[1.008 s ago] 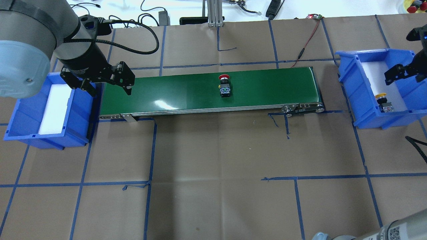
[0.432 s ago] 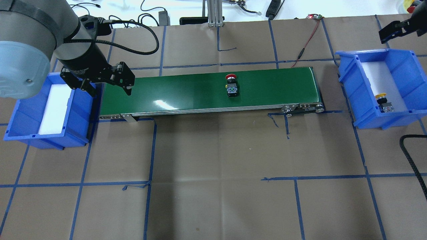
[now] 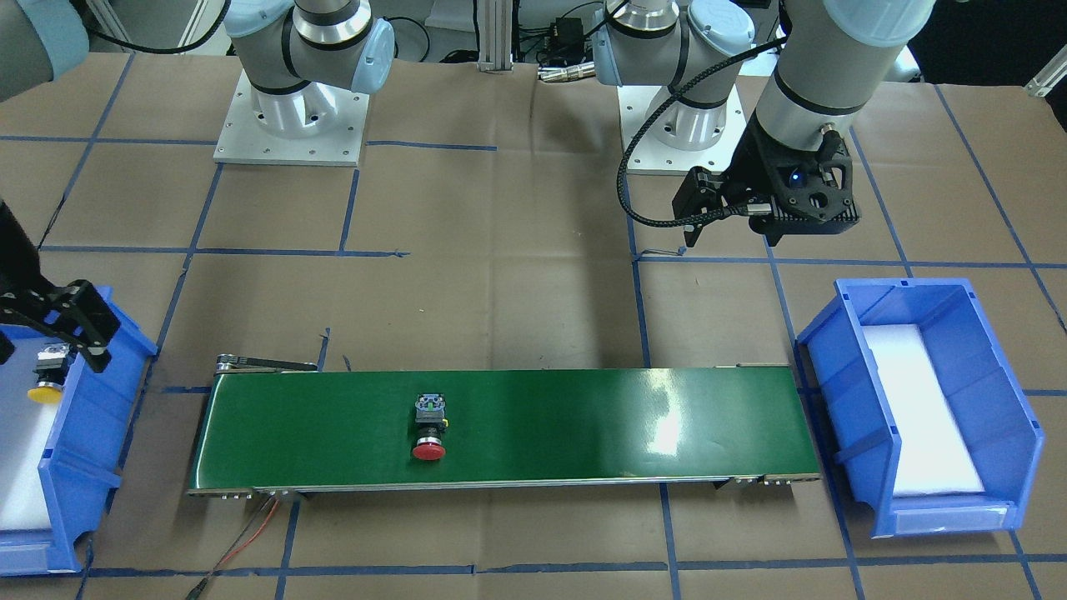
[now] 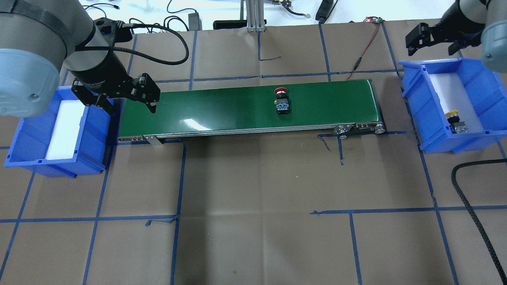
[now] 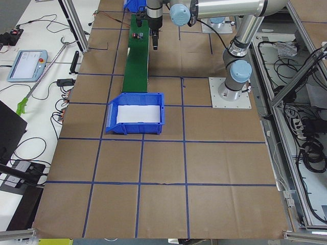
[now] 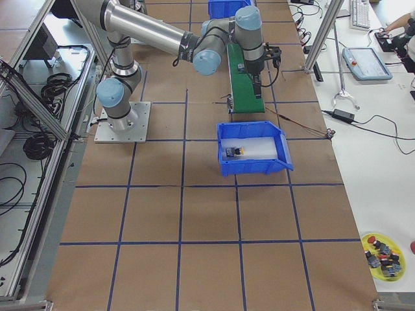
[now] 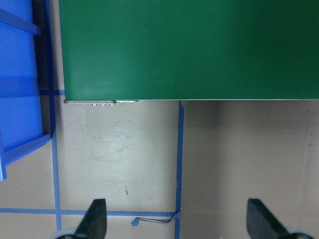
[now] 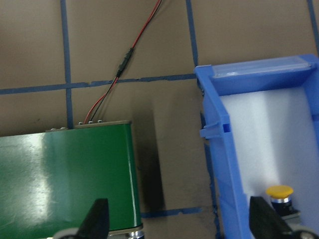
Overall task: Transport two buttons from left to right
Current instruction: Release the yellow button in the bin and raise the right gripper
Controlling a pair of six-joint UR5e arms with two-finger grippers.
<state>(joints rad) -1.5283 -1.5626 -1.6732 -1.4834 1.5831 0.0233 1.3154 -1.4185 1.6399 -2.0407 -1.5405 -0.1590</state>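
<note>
1. The red-capped push-button (image 4: pixel 282 102), with a black-and-grey blocky body, lies on its side on the green conveyor belt (image 4: pixel 222 109), right of mid-length. Its long axis runs across the belt, cap away from the robot.
2. The yellow-capped push-button (image 4: pixel 455 122) lies inside the right blue plastic bin (image 4: pixel 414 91).
3. Judged rigid and light. Grip the flat body sides, not the rounded cap.
4. The left end effector (image 7: pixel 177 221) and right end effector (image 8: pixel 180 221) are wide open and empty.

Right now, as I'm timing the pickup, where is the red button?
In the overhead view the red button lies on the green conveyor belt, right of its middle, short of the right blue bin holding the yellow button.
</note>
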